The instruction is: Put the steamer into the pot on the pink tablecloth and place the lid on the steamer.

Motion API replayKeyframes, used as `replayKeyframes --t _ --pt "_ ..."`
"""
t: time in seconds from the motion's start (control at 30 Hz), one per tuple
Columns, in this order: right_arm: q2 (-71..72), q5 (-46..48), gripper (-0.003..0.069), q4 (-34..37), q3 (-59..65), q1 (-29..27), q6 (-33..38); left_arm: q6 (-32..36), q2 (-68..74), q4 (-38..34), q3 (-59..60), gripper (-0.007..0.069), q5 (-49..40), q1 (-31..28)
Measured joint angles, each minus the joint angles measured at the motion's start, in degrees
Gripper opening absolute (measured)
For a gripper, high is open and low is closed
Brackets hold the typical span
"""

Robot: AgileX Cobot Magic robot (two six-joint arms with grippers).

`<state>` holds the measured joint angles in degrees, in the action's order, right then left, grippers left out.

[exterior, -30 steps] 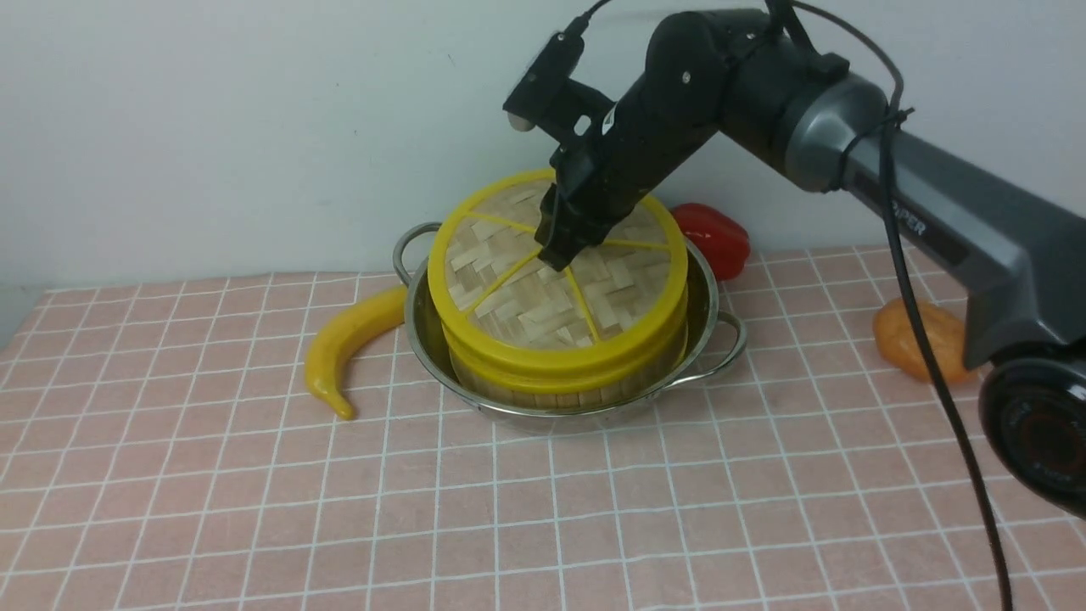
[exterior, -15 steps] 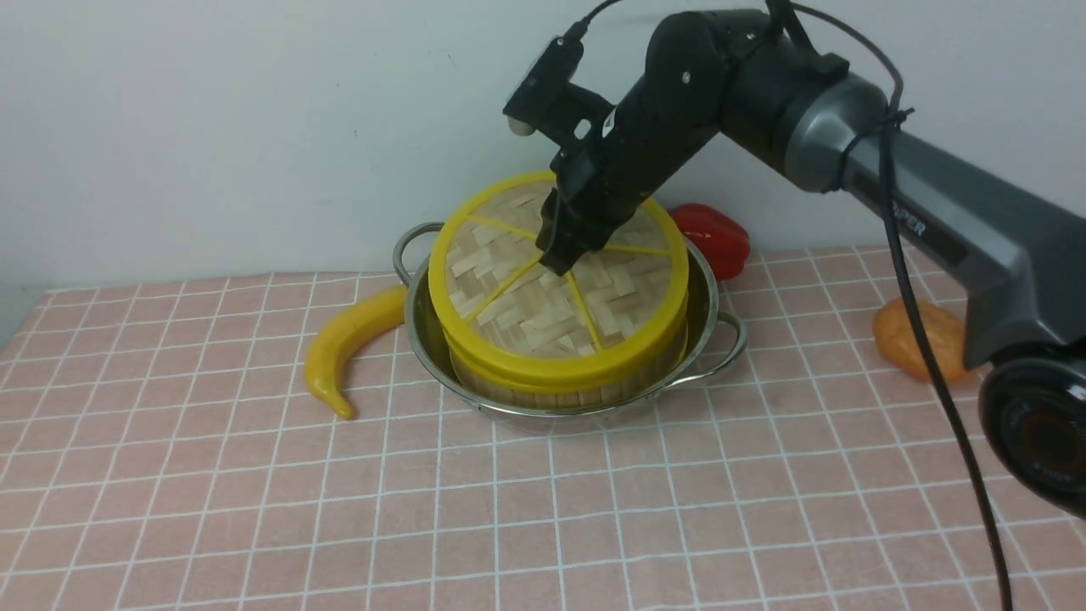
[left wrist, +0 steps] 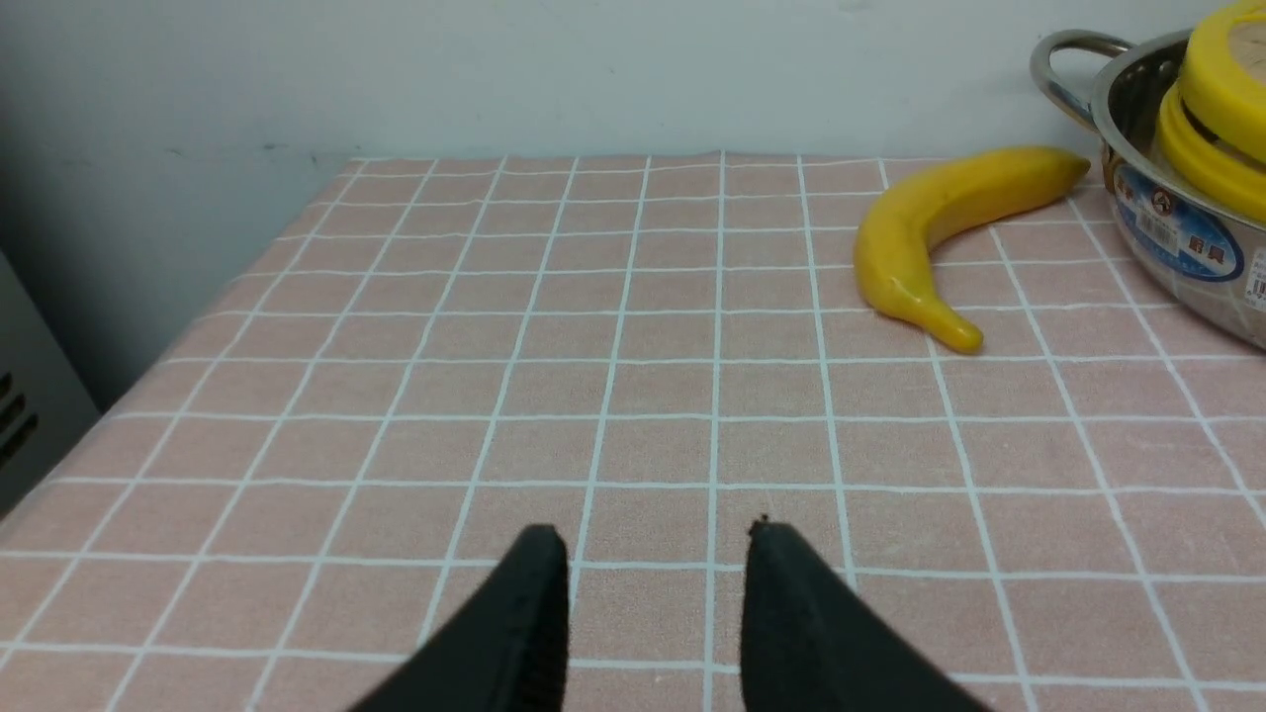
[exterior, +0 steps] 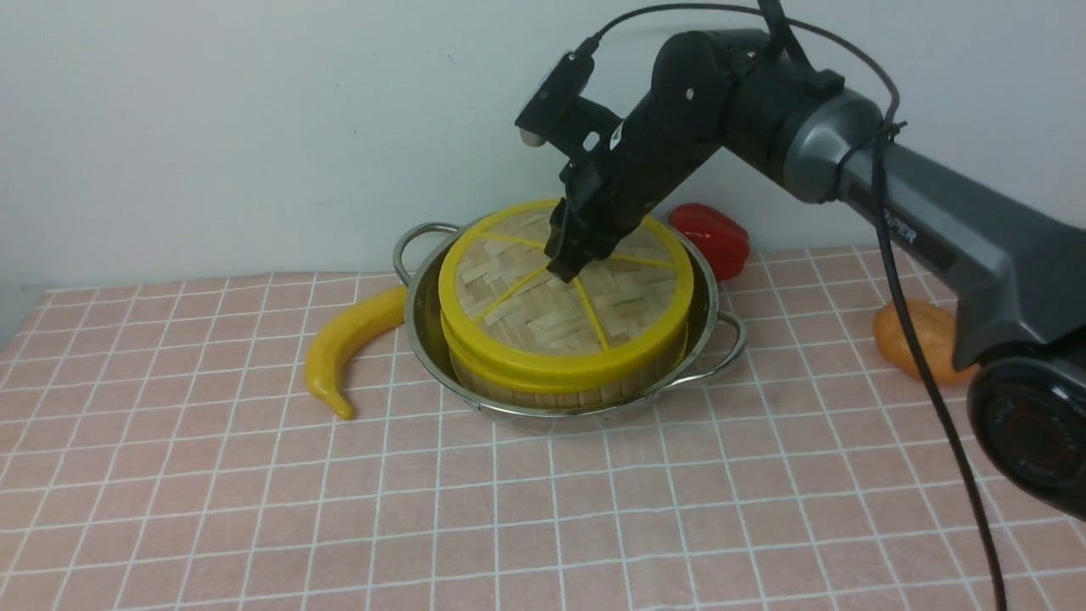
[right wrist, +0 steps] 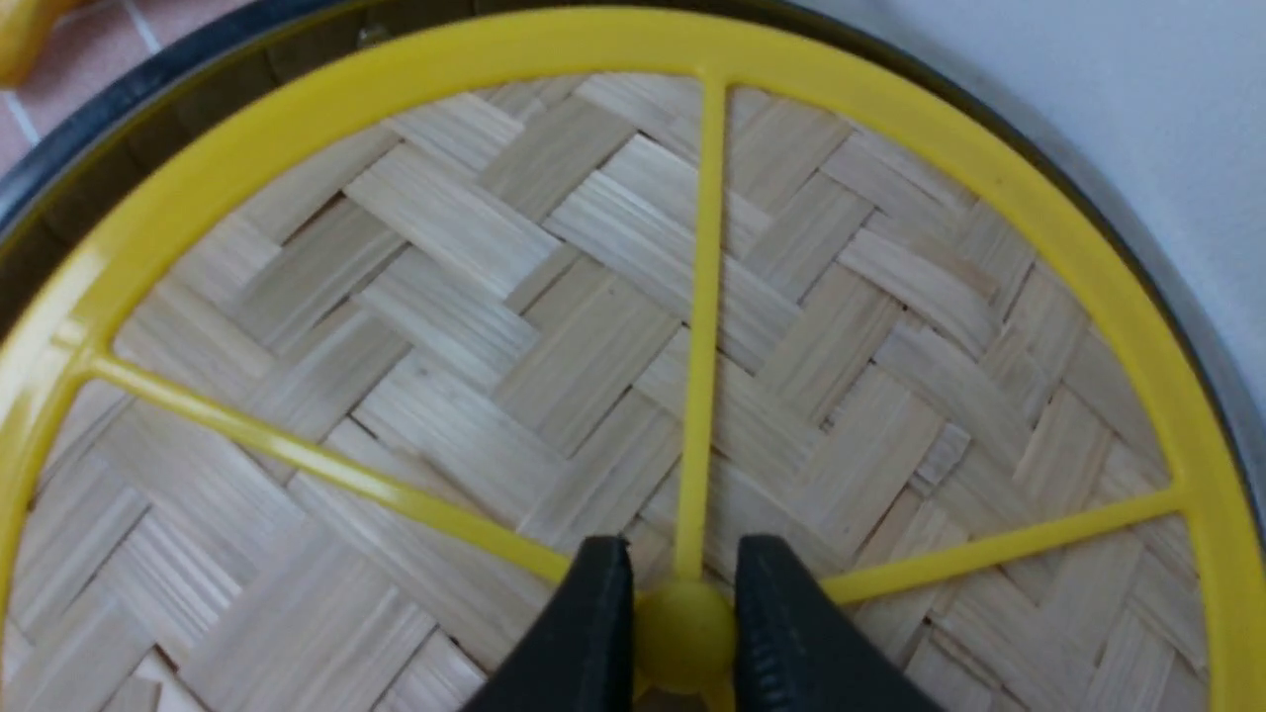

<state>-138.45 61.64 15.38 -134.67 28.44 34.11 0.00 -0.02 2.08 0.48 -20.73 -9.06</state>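
Note:
The shiny steel pot (exterior: 711, 299) stands on the pink tablecloth (exterior: 543, 509) near the back wall. Inside it sits the bamboo steamer (exterior: 560, 386), only its side wall showing. The woven lid (exterior: 543, 314) with yellow rim lies nearly flat on the steamer. My right gripper (exterior: 567, 265) is shut on the lid's yellow centre knob (right wrist: 685, 633), one finger on each side. In the left wrist view my left gripper (left wrist: 655, 539) hovers open over bare cloth, far from the pot (left wrist: 1167, 247). The steamer's contents are hidden.
A yellow banana (exterior: 344, 344) lies just left of the pot. A red pepper (exterior: 713, 238) sits behind the pot on the right, and an orange object (exterior: 920, 339) lies further right under my right arm. The cloth's left edge (left wrist: 198, 307) drops off beside the left gripper.
My right gripper has lowered the lid; its raised far edge has come down, and the lid now sits nearly level on the steamer, shifted slightly right. The left gripper has not visibly changed.

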Motion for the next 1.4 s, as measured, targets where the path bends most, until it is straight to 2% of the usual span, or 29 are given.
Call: replayKeyframes --t 0.8,0.87,1.0,1.03,1.07,1.2,1.3,1.4 --pt "-1.3 -1.5 0.0153 1.6 -0.2 0.0 -0.5 0.0 0.0 0.0 0.0 0.0243 0.0 0.0" --pt "-1.0 -1.4 0.0205 1.5 -0.2 0.0 -1.9 0.0 0.0 0.0 0.0 0.0243 0.0 0.0" --pt "0.9 0.0 0.0399 0.2 -0.1 0.0 -4.8 0.0 0.0 0.0 0.0 0.0243 0.0 0.0" --pt "1.0 0.3 0.0409 0.1 -0.1 0.0 -5.0 0.0 0.0 0.0 0.0 0.0243 0.0 0.0" --pt "3.0 1.3 0.0482 -0.7 -0.1 0.0 -6.5 0.0 0.0 0.0 0.0 0.0243 0.0 0.0" --pt "7.4 4.0 0.0542 -2.2 -0.1 0.0 -8.8 0.0 0.0 0.0 0.0 0.0243 0.0 0.0" --pt "12.6 7.6 0.0517 -5.0 -0.1 0.0 -13.4 0.0 0.0 0.0 0.0 0.0243 0.0 0.0" --pt "15.4 8.3 0.0421 -6.6 -0.1 0.0 -16.7 0.0 0.0 0.0 0.0 0.0243 0.0 0.0"
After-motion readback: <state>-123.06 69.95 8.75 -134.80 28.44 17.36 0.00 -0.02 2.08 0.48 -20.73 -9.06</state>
